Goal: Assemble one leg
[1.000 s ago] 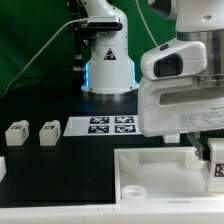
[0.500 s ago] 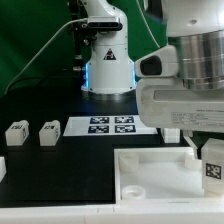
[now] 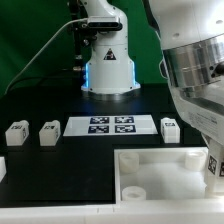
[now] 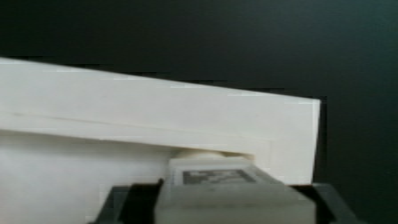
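My gripper (image 4: 228,203) is shut on a leg (image 4: 222,180), a small white block with a tag mark on its face, held between the two dark fingers (image 4: 135,205). It stands in the corner of the large white board with round holes (image 4: 125,120). In the exterior view the held leg (image 3: 214,166) is at the right edge on that board (image 3: 160,170), partly cut off by the frame's edge. Three more legs stand on the black table: two on the exterior view's left (image 3: 16,132) (image 3: 49,132) and one on its right (image 3: 170,128).
The marker board (image 3: 110,125) lies flat behind the large board. The robot base (image 3: 108,60) stands at the back. Another white part (image 3: 2,168) shows at the exterior view's left edge. A green curtain hangs behind.
The arm has moved slightly down and toward the exterior view's right, turning the held leg in place at the frame's edge. This uncovers the leg standing beside the marker board.
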You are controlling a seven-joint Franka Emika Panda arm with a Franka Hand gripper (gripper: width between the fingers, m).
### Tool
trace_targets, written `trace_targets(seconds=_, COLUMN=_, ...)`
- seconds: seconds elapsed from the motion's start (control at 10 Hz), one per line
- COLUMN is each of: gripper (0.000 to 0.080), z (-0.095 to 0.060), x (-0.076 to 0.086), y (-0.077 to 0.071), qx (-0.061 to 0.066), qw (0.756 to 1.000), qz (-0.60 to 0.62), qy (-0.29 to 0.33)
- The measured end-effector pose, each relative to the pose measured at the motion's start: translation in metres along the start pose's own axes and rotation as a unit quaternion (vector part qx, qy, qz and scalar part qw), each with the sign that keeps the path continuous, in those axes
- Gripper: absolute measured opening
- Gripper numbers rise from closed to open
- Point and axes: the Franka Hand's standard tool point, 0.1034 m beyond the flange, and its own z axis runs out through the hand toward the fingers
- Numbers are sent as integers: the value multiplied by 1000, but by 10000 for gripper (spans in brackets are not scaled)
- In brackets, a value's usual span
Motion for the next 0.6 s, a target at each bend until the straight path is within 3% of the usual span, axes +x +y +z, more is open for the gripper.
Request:
trace_targets(seconds=0.2, gripper=299, z=0, x=0, y=0, qx=0, qw=1000, qz=-12, qy=0)
trace_targets(seconds=0.4, gripper=601, z=-1, x=-5, y=3, qx=-3, qw=999, qz=-50, qy=-1)
trace_targets(seconds=0.6, gripper=639, z=-7, x=-2, y=2, qx=-11, qw=977, qz=-213, qy=16)
